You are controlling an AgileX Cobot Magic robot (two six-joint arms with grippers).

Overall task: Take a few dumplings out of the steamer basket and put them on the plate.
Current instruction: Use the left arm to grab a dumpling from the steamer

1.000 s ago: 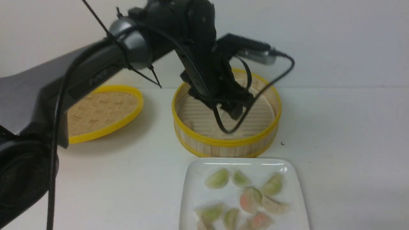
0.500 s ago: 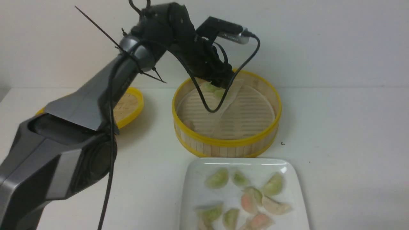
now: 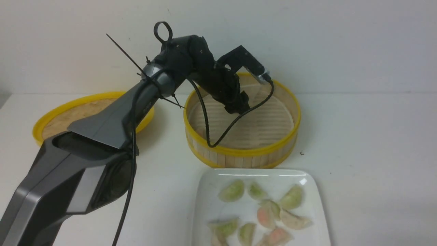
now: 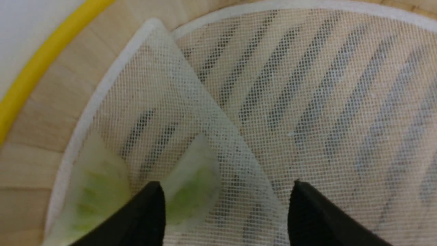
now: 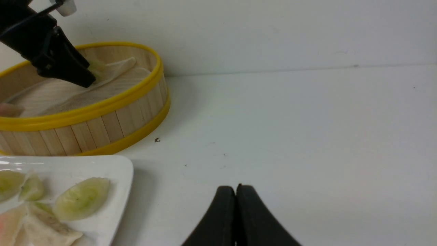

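The woven lid lies flat at far left. The left gripper reaches into the steamer basket, jaws spread wide and holding nothing. Two green dumplings lie beside one fingertip, by the folded mesh liner. More dumplings sit on the plate, in front of the basket. The right gripper hovers over the table to the right of the plate, jaws pressed together.
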